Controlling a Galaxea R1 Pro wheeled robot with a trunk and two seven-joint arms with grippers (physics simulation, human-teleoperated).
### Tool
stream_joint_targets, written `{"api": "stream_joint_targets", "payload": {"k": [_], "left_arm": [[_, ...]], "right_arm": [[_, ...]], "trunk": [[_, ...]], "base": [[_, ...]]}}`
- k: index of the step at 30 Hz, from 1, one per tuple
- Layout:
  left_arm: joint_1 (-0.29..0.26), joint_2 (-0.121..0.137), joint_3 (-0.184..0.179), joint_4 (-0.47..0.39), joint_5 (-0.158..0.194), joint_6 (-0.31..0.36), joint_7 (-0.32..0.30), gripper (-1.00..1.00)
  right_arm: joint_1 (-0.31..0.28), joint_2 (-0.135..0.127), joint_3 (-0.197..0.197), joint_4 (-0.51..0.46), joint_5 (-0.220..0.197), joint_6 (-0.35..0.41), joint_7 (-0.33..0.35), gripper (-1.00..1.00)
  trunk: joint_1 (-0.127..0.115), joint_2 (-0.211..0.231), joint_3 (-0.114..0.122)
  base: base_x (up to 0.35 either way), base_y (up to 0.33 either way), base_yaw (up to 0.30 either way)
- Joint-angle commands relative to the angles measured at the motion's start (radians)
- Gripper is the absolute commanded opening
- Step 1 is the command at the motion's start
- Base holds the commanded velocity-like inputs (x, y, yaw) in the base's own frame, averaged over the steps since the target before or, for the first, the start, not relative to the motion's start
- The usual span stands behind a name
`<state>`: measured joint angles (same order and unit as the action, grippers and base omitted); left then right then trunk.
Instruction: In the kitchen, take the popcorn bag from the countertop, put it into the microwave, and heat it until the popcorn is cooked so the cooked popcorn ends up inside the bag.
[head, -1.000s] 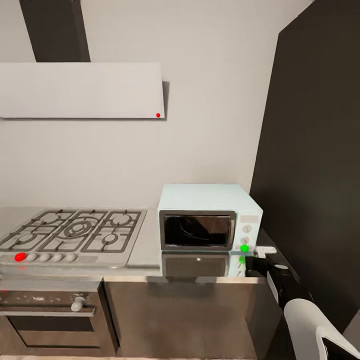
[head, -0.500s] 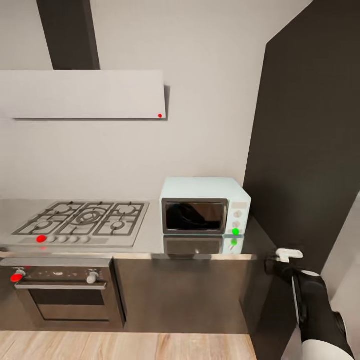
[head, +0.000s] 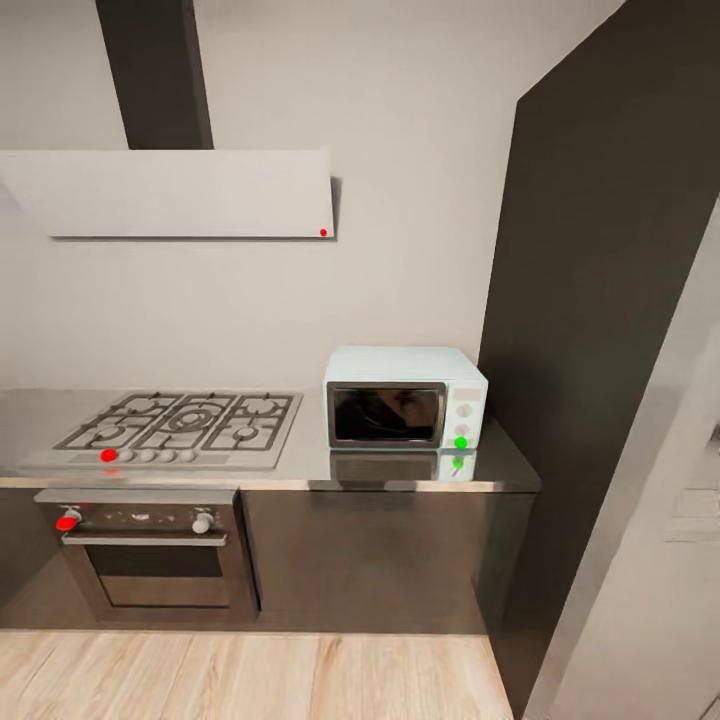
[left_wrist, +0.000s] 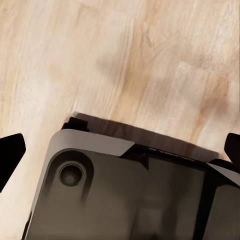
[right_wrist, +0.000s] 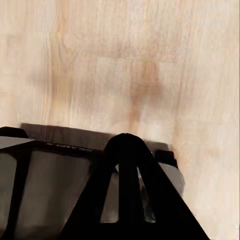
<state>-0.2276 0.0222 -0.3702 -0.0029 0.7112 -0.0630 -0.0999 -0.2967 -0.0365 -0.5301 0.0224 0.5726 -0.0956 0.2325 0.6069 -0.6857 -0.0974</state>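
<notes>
Worktop (head: 312, 452) carries hob (head: 185, 422) at the robot's left and microwave (head: 405, 398) at its right end, against the dark wall. Microwave's long axis runs along the worktop; door shut, facing the robot; green light (head: 461, 442) lit. Window too dark to read, so popcorn bag's place, axis and heading can't be told: scene fits bag shut inside, or lying elsewhere. Judgement: robot stands well back; keep arms low, square base to door. Left gripper (left_wrist: 122, 152) spread wide, empty; right gripper (right_wrist: 125, 142) closed, empty, both over wood floor (right_wrist: 120, 60).
</notes>
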Motion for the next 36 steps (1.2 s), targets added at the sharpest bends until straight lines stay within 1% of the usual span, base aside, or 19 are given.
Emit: {"api": "stream_joint_targets", "payload": {"k": [1, 3, 5, 6, 8, 11, 15, 16, 17, 19, 20, 22, 24, 26, 27, 36], "left_arm": [[-0.001, 0.0, -0.009, 0.002, 0.01, -0.003, -0.004, 1.0], [-0.001, 0.001, -0.009, 0.003, 0.007, -0.003, -0.004, 1.0], [-0.001, 0.004, -0.01, 0.002, 0.004, -0.003, -0.004, 1.0], [-0.001, 0.006, -0.01, 0.003, 0.003, -0.003, -0.003, 1.0], [-0.001, 0.009, -0.01, 0.003, 0.002, -0.003, 0.001, 1.0], [-0.001, 0.049, -0.012, 0.003, 0.0, -0.001, 0.021, 1.0], [0.008, 0.091, -0.013, 0.003, -0.002, 0.003, 0.023, 1.0], [0.011, 0.108, -0.013, 0.003, -0.002, 0.003, 0.023, 1.0], [0.016, 0.117, -0.013, 0.003, -0.003, 0.002, 0.023, 1.0], [0.027, 0.127, -0.014, 0.003, -0.003, 0.001, 0.023, 1.0], [0.028, 0.127, -0.016, 0.003, -0.004, 0.001, 0.023, 1.0], [0.029, 0.12, -0.017, 0.001, -0.013, -0.001, 0.023, 1.0], [0.028, 0.101, -0.016, 0.0, -0.016, -0.003, 0.023, 1.0], [0.029, 0.095, -0.016, 0.0, -0.016, -0.005, 0.023, 1.0], [0.029, 0.067, -0.01, -0.003, -0.016, -0.006, 0.023, 1.0], [0.029, 0.067, -0.01, -0.003, -0.016, -0.006, 0.023, 1.0]], "right_arm": [[0.035, -0.002, -0.011, 0.005, -0.02, -0.014, -0.001, -1.0], [0.109, -0.005, -0.012, 0.008, -0.084, -0.049, -0.003, -1.0], [0.134, -0.019, -0.012, 0.008, -0.124, -0.062, -0.013, -1.0], [0.138, -0.023, -0.011, 0.008, -0.131, -0.064, -0.031, -1.0], [0.14, -0.024, -0.01, 0.008, -0.134, -0.065, -0.043, -1.0], [0.14, -0.024, -0.01, 0.008, -0.134, -0.062, -0.087, -1.0], [0.14, -0.027, -0.01, 0.008, -0.136, -0.065, -0.1, -1.0], [0.14, -0.037, -0.011, 0.008, -0.137, -0.066, -0.101, -1.0], [0.14, -0.05, -0.011, 0.008, -0.138, -0.067, -0.102, -1.0], [0.145, -0.071, -0.011, 0.008, -0.139, -0.069, -0.102, -1.0], [0.147, -0.073, -0.01, 0.009, -0.139, -0.069, -0.102, -1.0], [0.148, -0.064, -0.007, 0.009, -0.134, -0.07, -0.102, -1.0], [0.148, -0.058, -0.005, 0.009, -0.131, -0.071, -0.102, -1.0], [0.148, -0.057, -0.004, 0.009, -0.13, -0.071, -0.102, -1.0], [0.148, -0.013, -0.004, 0.007, -0.126, -0.064, -0.102, -1.0], [0.148, -0.013, -0.004, 0.007, -0.126, -0.064, -0.102, -1.0]], "trunk": [[0.0, -0.001, -0.001], [0.0, -0.001, -0.001], [0.0, -0.001, -0.001], [0.0, -0.001, -0.001], [0.0, -0.001, -0.001], [0.0, -0.001, -0.001], [0.0, -0.001, -0.001], [0.0, -0.001, -0.001], [0.0, -0.001, -0.001], [0.0, -0.001, -0.001], [0.0, -0.001, -0.001], [0.0, -0.001, -0.001], [0.0, -0.001, -0.001], [0.0, -0.001, -0.001], [0.0, -0.001, -0.001], [0.0, -0.001, -0.001]], "base": [[-0.011, 0.0, 0.0], [-0.004, 0.0, 0.0], [-0.001, 0.0, 0.0], [0.0, 0.0, 0.0], [0.0, 0.0, 0.0], [0.0, 0.0, 0.0], [0.0, 0.0, 0.0], [0.0, 0.0, 0.0], [0.0, 0.0, 0.0], [0.0, 0.0, 0.0], [0.0, 0.0, 0.0], [0.0, 0.0, 0.0], [0.0, 0.0, 0.0], [0.0, 0.0, 0.0], [0.0, 0.0, 0.0], [0.0, 0.0, 0.0]]}}
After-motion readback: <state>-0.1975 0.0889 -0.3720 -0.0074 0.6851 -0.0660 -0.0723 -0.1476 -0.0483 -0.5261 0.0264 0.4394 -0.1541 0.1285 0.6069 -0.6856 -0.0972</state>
